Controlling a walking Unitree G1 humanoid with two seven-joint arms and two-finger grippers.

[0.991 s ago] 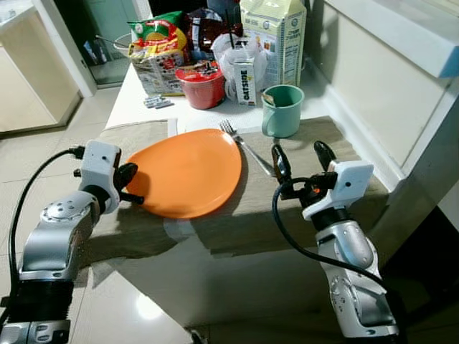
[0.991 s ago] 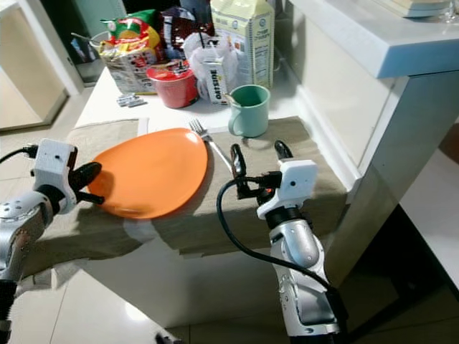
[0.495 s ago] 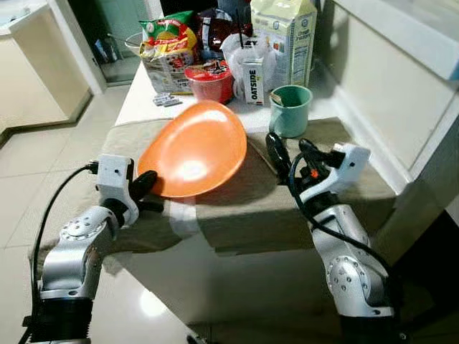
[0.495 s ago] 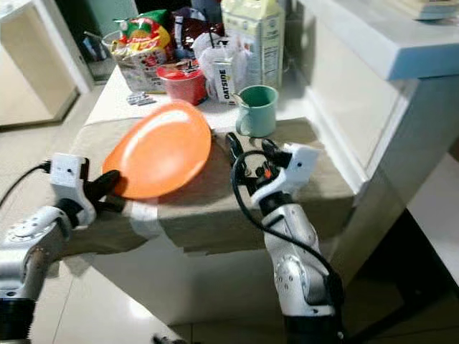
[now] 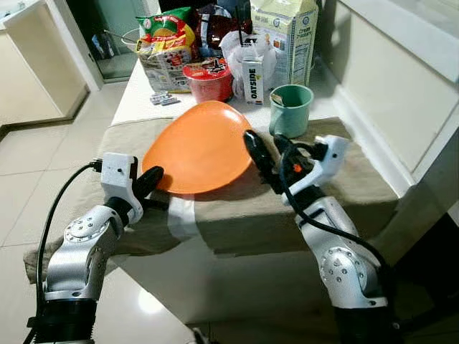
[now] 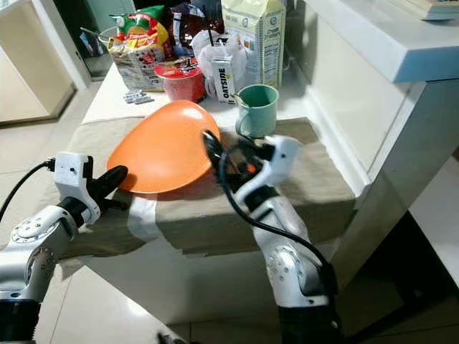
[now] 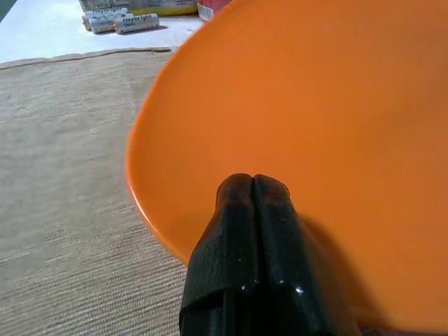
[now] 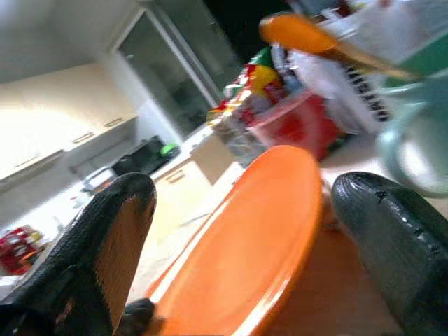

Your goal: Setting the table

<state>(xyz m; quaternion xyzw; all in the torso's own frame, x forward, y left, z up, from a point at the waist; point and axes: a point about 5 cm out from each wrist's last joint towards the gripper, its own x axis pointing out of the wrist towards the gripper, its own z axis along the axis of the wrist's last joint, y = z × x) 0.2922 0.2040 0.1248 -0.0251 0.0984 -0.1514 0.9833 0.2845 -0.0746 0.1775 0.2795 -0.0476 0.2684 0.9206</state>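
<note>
On cloth, left end effector (image 5: 152, 179) clamped on orange plate (image 5: 201, 147), right end effector (image 5: 267, 154) spread wide

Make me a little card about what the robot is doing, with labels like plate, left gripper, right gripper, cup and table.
plate: orange plate, tilted up on its far side
left gripper: left gripper shut on the plate's near edge
right gripper: right gripper open, at the plate's right edge
cup: green mug upright behind the plate
table: tan cloth over it; food packets at the back
</note>
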